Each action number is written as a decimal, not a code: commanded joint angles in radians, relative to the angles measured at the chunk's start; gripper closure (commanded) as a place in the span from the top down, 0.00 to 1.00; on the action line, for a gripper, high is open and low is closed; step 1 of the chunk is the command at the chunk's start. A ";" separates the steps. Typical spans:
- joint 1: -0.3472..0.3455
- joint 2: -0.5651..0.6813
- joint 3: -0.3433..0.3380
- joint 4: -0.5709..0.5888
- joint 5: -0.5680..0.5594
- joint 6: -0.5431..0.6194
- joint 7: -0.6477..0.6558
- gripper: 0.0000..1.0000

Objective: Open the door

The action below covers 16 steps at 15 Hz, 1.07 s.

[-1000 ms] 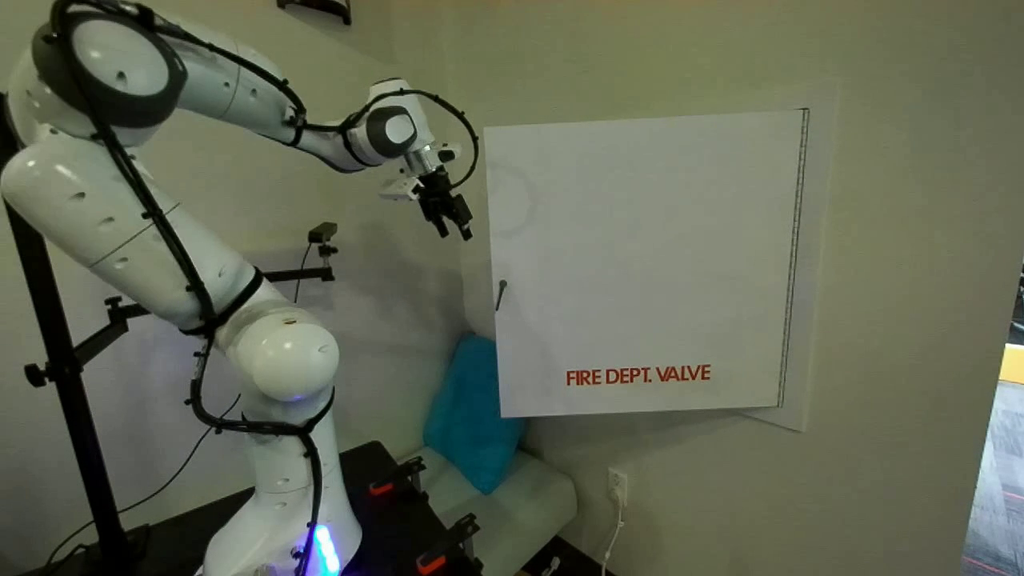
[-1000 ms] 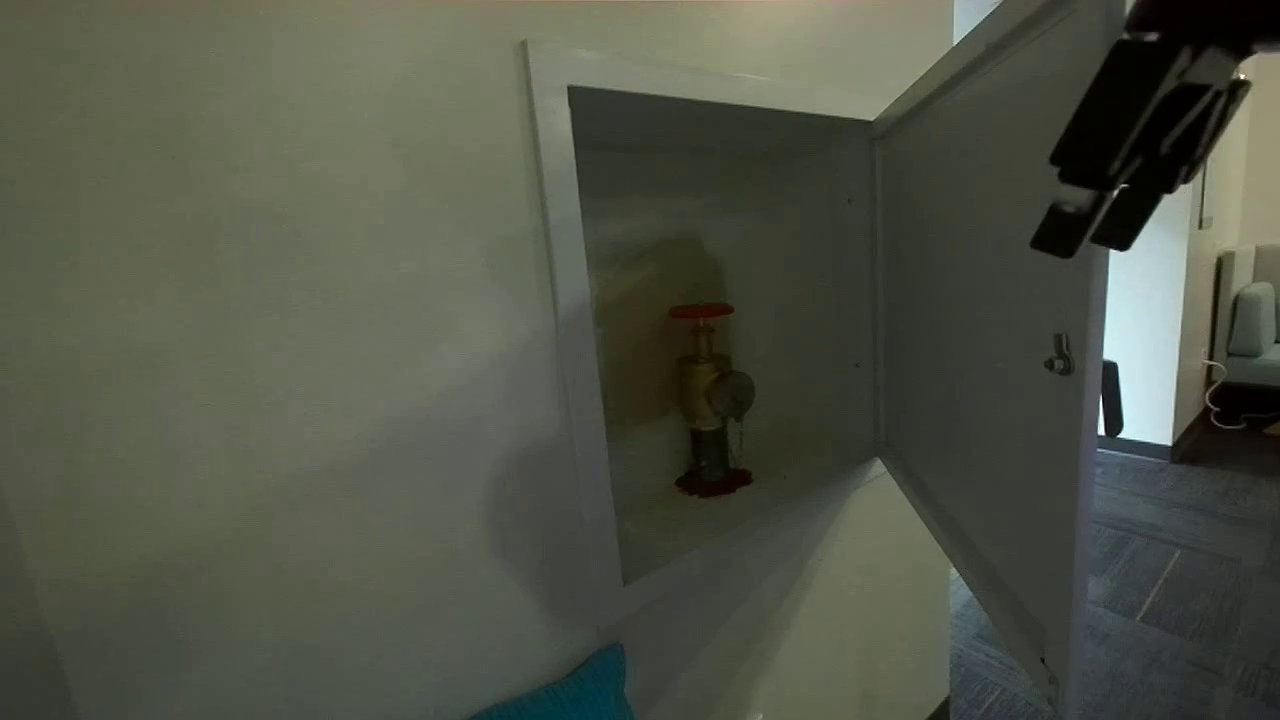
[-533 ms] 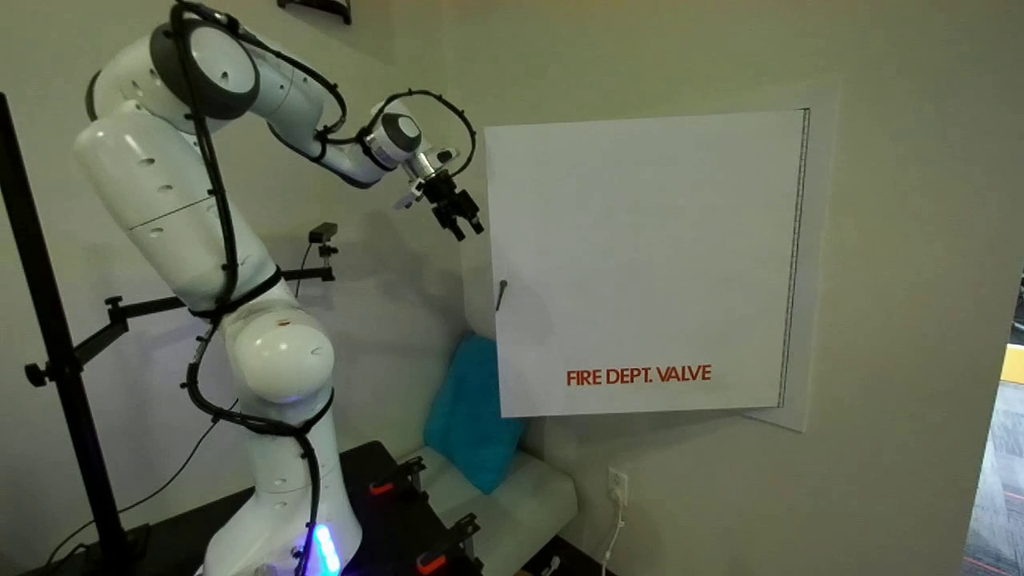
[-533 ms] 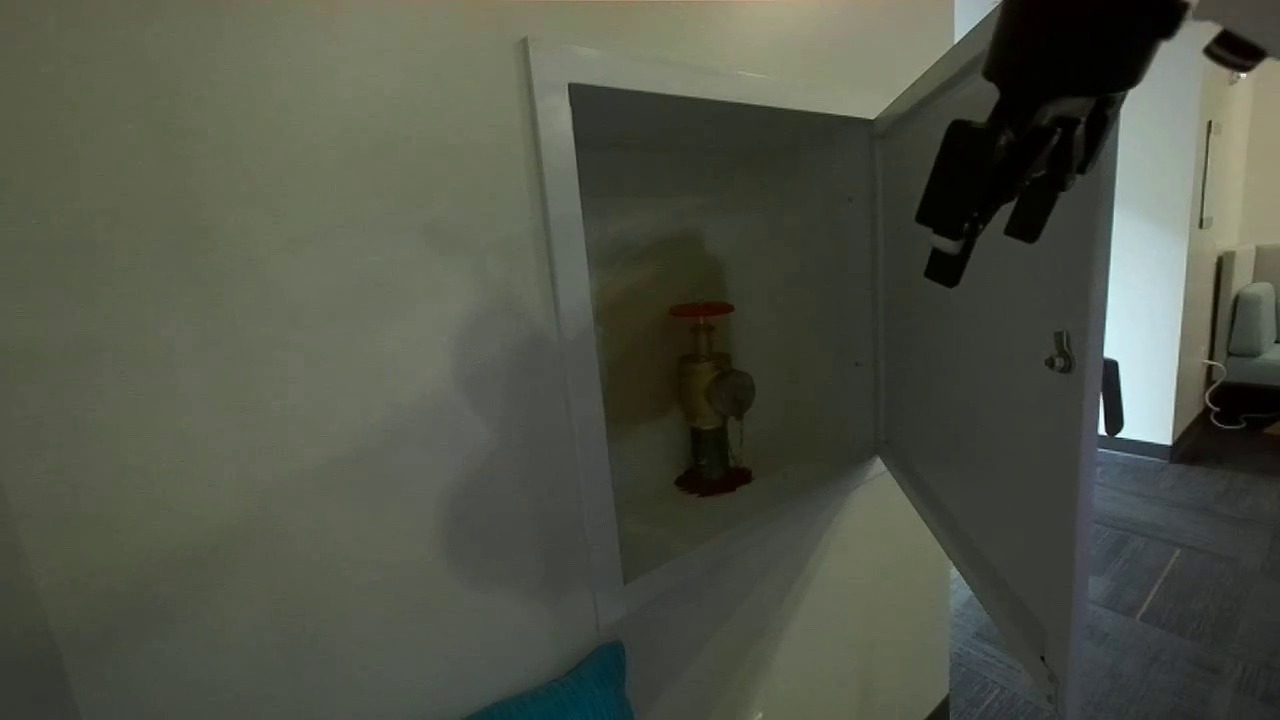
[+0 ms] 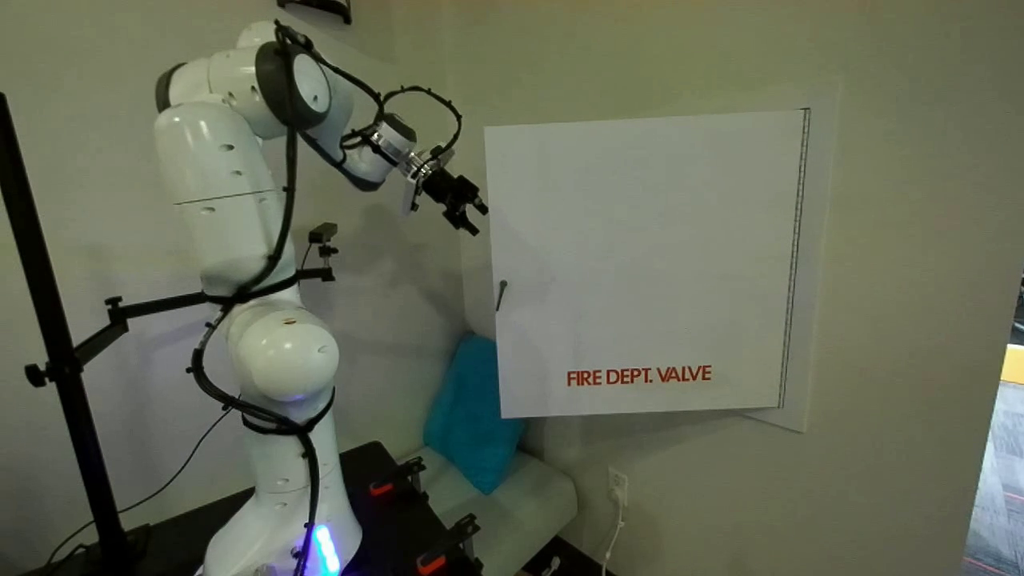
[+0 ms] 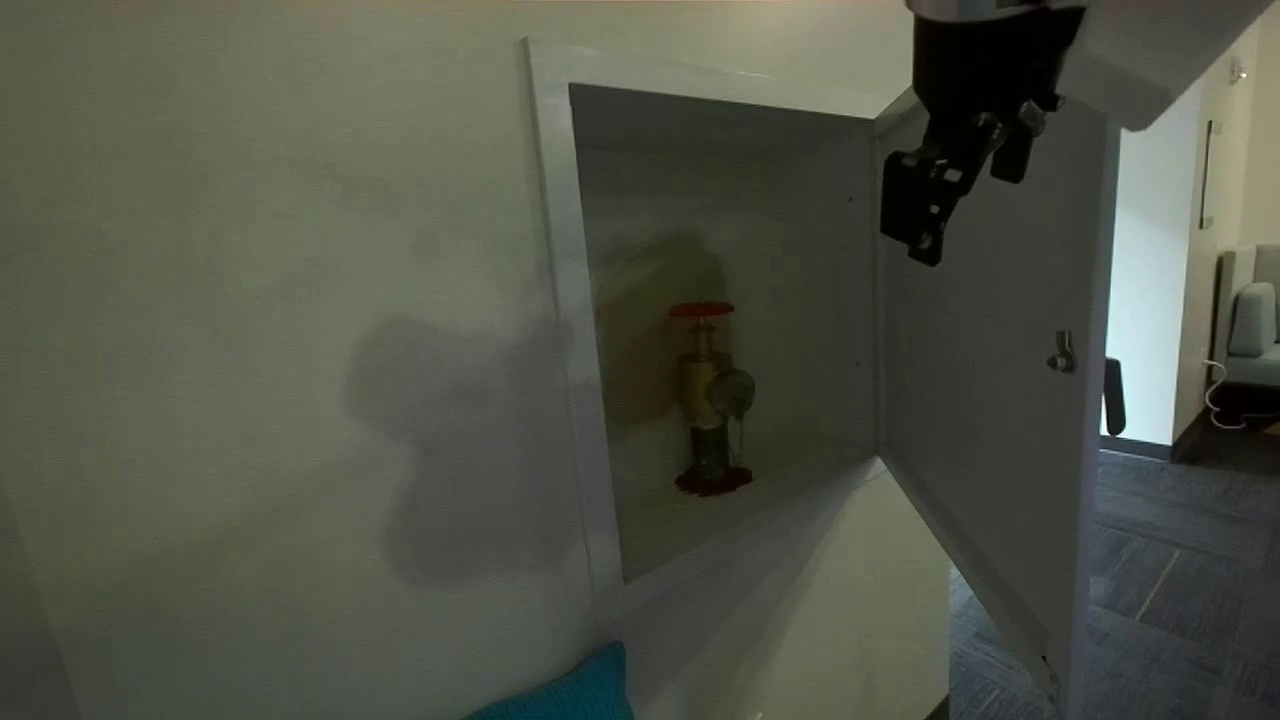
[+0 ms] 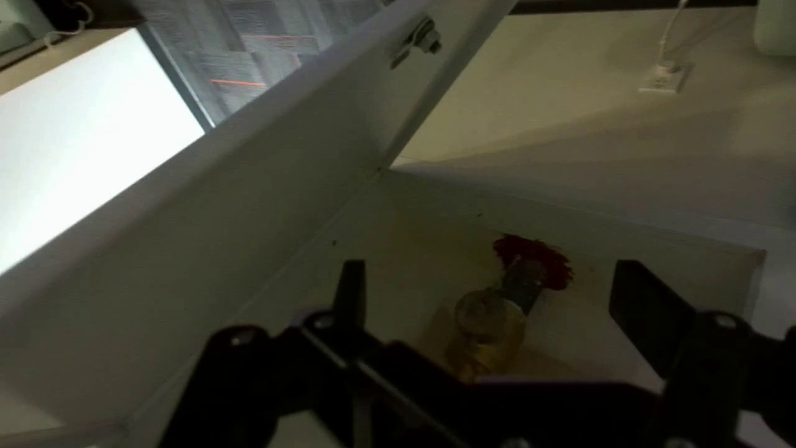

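Observation:
The door [image 5: 648,264] is a flat white panel with red "FIRE DEPT. VALVE" lettering [image 5: 638,375] and a small dark latch [image 5: 501,294]. It stands swung out from the wall. Its inner face [image 6: 985,400] and the latch's inner side [image 6: 1062,353] show in an exterior view, and the door also shows in the wrist view [image 7: 249,211]. My gripper [image 5: 480,222] is open and empty beside the door's free edge, above the latch height. In an exterior view the gripper [image 6: 967,215] overlaps the inner face; contact is not visible. In the wrist view its fingers [image 7: 352,292] stand wide apart.
Inside the wall cabinet [image 6: 598,400] stands a brass valve [image 6: 700,390] with a red handwheel [image 6: 701,310]. A blue cushion [image 5: 474,416] leans on a pale bench [image 5: 512,496] below. A black stand [image 5: 60,352] rises behind the arm.
The arm has swung and its elbow has moved right and forward in an exterior view. My gripper has turned and moved nearer the cabinet opening. The door has not visibly moved.

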 commanded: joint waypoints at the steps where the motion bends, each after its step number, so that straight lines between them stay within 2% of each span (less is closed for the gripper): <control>1: 0.111 0.180 -0.024 0.156 -0.149 -0.205 0.029 1.00; 5: 0.244 0.316 -0.108 0.269 -0.273 -0.351 -0.003 1.00; 6: 0.273 0.340 -0.134 0.293 -0.292 -0.374 -0.014 0.75; 7: 0.304 0.366 -0.163 0.318 -0.316 -0.405 -0.011 0.74; 11: 0.394 0.436 -0.252 0.405 -0.370 -0.499 -0.026 0.43; 16: 0.447 0.495 -0.310 0.477 -0.396 -0.611 -0.052 0.04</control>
